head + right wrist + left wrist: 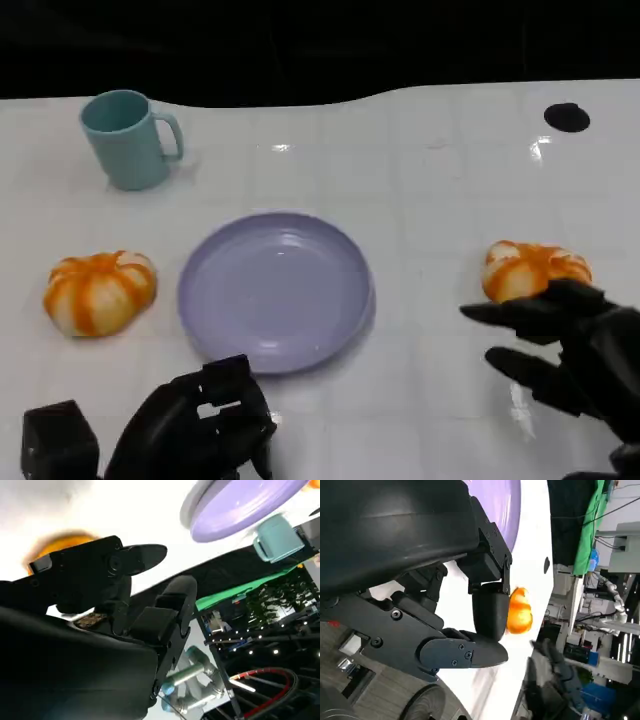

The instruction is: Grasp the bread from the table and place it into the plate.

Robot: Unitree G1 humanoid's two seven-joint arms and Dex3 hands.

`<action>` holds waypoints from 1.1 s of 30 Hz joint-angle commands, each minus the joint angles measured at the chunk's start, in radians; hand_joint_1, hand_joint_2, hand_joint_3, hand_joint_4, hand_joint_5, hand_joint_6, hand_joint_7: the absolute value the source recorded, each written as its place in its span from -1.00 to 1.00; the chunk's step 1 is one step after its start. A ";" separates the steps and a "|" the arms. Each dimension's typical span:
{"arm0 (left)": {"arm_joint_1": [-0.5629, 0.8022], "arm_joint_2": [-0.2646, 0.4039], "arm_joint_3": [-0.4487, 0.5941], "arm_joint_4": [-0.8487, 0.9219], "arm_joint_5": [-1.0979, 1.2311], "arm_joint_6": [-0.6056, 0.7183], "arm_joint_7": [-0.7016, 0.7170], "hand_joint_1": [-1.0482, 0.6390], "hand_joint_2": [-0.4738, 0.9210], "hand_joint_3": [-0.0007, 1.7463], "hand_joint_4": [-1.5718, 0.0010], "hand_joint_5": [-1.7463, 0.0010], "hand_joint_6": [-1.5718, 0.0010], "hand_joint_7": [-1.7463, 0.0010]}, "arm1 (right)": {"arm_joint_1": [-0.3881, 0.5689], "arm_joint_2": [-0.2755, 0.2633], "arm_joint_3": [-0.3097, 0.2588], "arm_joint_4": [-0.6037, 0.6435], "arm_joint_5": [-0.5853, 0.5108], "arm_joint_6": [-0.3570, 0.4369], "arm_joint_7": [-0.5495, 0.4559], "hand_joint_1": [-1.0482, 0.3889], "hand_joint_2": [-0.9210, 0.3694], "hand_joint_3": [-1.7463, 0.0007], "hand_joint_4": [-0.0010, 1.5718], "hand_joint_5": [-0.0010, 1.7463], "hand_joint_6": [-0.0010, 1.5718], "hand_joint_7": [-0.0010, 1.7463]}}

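Head view: lavender plate (pixel 276 290) sits mid-surface, round, shallow, nothing in it. Taken as ref. landmark.

Two bread pieces on the white surface (pixel 430 200), one each side of plate. Both round, domed, pumpkin-like: orange glaze w/ pale cream ribs running down from top.
- Left bread (pixel 99 291): beside plate's left rim, apart from it, not touching. Fully visible, untouched.
- Right bread (pixel 533 270): well to the right of plate. Near edge partly hidden behind fingers of right hand.

Right hand (pixel 565 345): right of plate, nearer the robot than the right bread. Fingers about half open, reaching toward the bread from the near side; upper fingertip overlaps bread's near edge in head view, contact can't be confirmed. Holds nothing. Right wrist view: orange blur of bread (pixel 62 542) just past the hand (pixel 112 587), plate (pixel 245 505) and mug (pixel 277 537) beyond.

Left hand (pixel 205 425): near side of plate, low at the near edge of the surface, fingers curled in, nothing in them. Left wrist view: hand (pixel 465 625) w/ right bread (pixel 519 611) seen far across the surface, plate rim (pixel 505 500) close by.

Teal mug (pixel 128 138): upright, far-left of plate, handle pointing toward plate side. Small black disc (pixel 567 117) far-right of plate on surface.
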 commanded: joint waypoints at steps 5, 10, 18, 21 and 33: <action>0.003 0.012 0.004 0.003 0.001 -0.010 -0.006 -0.47 0.77 -0.46 0.00 -1.00 0.03 -0.63 | 0.006 -0.068 -0.053 -0.131 -0.065 0.170 0.085 -0.21 -1.00 0.93 -0.67 -0.41 -0.26 -1.00; 0.006 0.013 0.003 0.003 0.007 -0.020 -0.002 -0.47 0.78 -0.46 0.00 -1.00 0.03 -0.63 | 0.013 -0.084 -0.052 -0.205 -0.094 0.294 0.182 -0.24 -0.98 0.96 -0.82 -0.48 -0.42 -1.00; 0.008 0.010 0.006 0.006 0.000 -0.025 -0.007 -0.45 0.78 -0.45 -0.01 -1.00 0.03 -0.61 | -0.041 -0.093 -0.010 -0.206 -0.135 0.434 0.334 -0.32 -0.98 0.98 -0.99 -0.53 -0.63 -1.00; 0.008 0.008 0.004 0.006 0.003 -0.028 -0.005 -0.46 0.77 -0.45 0.00 -1.00 0.03 -0.61 | -0.080 -0.097 0.012 -0.162 -0.145 0.456 0.366 -0.34 -0.97 0.99 -1.00 -0.58 -0.66 -1.00; 0.010 0.006 0.000 0.000 0.007 -0.022 0.002 -0.46 0.76 -0.44 0.00 -1.00 0.02 -0.62 | -0.252 -0.081 0.106 0.089 -0.155 0.490 0.362 -0.31 -0.89 1.00 -0.96 -0.57 -0.65 -0.99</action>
